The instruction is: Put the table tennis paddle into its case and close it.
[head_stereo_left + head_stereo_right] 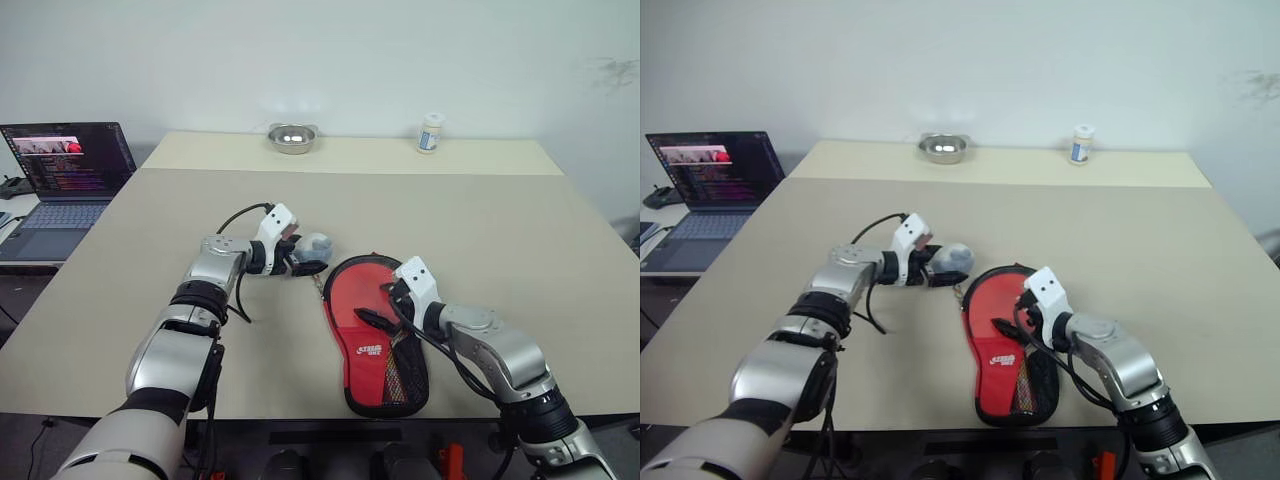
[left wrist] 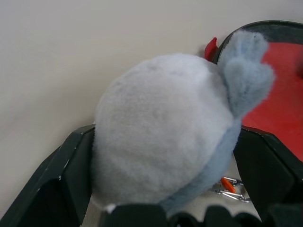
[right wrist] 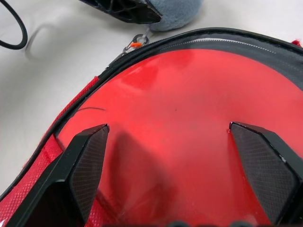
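Both tools busy: left tool (image 1: 305, 258) around a grey plush pom (image 2: 161, 127) by the case (image 1: 375, 340) rim, right tool (image 3: 180, 165) wide above the paddle (image 3: 180, 118) lying inside the unzipped case on the table (image 1: 500, 230); risk of tugging the zipper crooked.

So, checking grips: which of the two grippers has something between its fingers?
The left gripper: its fingers flank a grey plush ball. The right gripper hangs open over the table tennis paddle.

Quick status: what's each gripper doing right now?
Left gripper: jaws wide around a grey plush toy beside the case.
Right gripper: open, empty, over the red paddle.
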`<state>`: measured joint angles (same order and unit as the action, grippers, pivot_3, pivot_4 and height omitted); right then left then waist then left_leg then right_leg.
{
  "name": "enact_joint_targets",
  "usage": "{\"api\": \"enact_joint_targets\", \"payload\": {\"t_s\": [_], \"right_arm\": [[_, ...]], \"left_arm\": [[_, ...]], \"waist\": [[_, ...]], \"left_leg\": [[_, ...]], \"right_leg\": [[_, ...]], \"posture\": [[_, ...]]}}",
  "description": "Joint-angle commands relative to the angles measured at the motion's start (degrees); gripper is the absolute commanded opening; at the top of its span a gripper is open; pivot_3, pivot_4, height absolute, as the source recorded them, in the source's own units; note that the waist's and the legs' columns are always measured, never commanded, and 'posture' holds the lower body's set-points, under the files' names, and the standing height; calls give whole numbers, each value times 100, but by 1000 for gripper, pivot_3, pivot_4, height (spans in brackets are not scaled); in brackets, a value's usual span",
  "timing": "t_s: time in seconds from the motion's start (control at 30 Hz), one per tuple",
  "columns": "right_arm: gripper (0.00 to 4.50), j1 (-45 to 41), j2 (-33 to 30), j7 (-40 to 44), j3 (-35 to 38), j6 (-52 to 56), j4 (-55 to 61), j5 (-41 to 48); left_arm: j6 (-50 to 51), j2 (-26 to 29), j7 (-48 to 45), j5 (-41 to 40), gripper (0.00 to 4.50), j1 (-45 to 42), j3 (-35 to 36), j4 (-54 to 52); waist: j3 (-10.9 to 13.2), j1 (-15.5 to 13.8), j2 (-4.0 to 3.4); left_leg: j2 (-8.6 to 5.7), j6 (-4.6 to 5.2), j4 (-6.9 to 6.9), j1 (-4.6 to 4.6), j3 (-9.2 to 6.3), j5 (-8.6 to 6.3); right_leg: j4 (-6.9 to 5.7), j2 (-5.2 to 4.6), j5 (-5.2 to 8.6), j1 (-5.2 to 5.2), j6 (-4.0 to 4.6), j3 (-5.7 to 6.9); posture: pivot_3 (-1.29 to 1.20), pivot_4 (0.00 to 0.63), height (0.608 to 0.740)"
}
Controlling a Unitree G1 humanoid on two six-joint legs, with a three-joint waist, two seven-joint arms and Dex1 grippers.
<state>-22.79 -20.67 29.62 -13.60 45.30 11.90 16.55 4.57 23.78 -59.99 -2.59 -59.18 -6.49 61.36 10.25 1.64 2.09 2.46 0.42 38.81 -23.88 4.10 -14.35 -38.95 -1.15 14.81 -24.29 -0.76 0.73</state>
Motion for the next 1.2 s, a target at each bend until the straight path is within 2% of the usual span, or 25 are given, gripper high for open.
{"api": "enact_joint_targets", "payload": {"t_s": [0.03, 0.23, 0.33, 0.37, 0.47, 0.6, 0.83, 1.07, 1.2], "right_arm": [[4500, 119, -188, 83, -298, -10, 69, -252], [4500, 126, -147, 34, -392, -30, 16, -415], [4500, 109, -97, 26, -392, -8, -3, -469], [4500, 114, -91, 37, -411, 9, 0, -480], [4500, 136, -106, 76, -457, 49, 0, -509], [4500, 179, -250, 173, -597, 110, -74, -605], [4500, 280, -461, 272, -794, 339, 191, -719], [4500, 454, -490, 285, -915, 642, 369, -682], [4500, 566, -420, 186, -1010, 695, 325, -747]], "left_arm": [[24, -58, 201, 144, 3572, -222, 22, 69], [62, -119, 86, 222, 1461, -298, 12, 149], [57, -96, 68, 274, 678, -251, -5, 149], [37, -105, 145, 304, 546, -248, -5, 177], [-59, -167, 392, 414, 472, -310, -16, 294], [-418, -562, 1471, 773, 470, -949, -88, 918], [-1027, -1186, 3365, 1838, 469, -1720, -620, 1554], [-1140, -1886, 4163, 2531, 469, -2252, -944, 1743], [-1330, -2562, 4321, 2828, 469, -2529, -1128, 1766]], "waist": [[-1, 0, 2], [-5, 0, 7], [-7, 0, 9], [-9, 0, 11], [-15, 0, 18], [-24, -41, 32], [-27, -53, 37], [-27, -56, 37], [-27, -64, 37]], "left_leg": [[0, 0, 0, 0, -1, 0], [-1, 0, 1, 6, -2, 0], [0, 0, 1, 8, -3, 0], [0, 0, 1, 8, -3, 0], [0, 0, 1, 10, -3, 0], [-1, 0, 6, 11, -8, 0], [-5, 0, 5, 8, -8, 0], [-7, 0, 4, 7, -5, 0], [-6, 0, 2, 7, -6, -1]], "right_leg": [[0, 0, 0, 1, 0, 0], [0, 0, 1, 7, -2, 3], [-1, 0, 1, 9, -1, 2], [-1, 0, 1, 9, -1, 2], [-1, 0, 1, 11, -1, 2], [-1, 0, 0, 17, -4, 7], [4, -2, -3, 15, -10, 5], [7, -3, -3, 15, -10, 5], [9, -2, -2, 15, -10, 7]], "posture": [[0, 150, 740], [0, 150, 740], [0, 150, 740], [0, 150, 740], [0, 150, 740], [0, 150, 740], [0, 150, 740], [0, 150, 740], [0, 150, 740]]}}
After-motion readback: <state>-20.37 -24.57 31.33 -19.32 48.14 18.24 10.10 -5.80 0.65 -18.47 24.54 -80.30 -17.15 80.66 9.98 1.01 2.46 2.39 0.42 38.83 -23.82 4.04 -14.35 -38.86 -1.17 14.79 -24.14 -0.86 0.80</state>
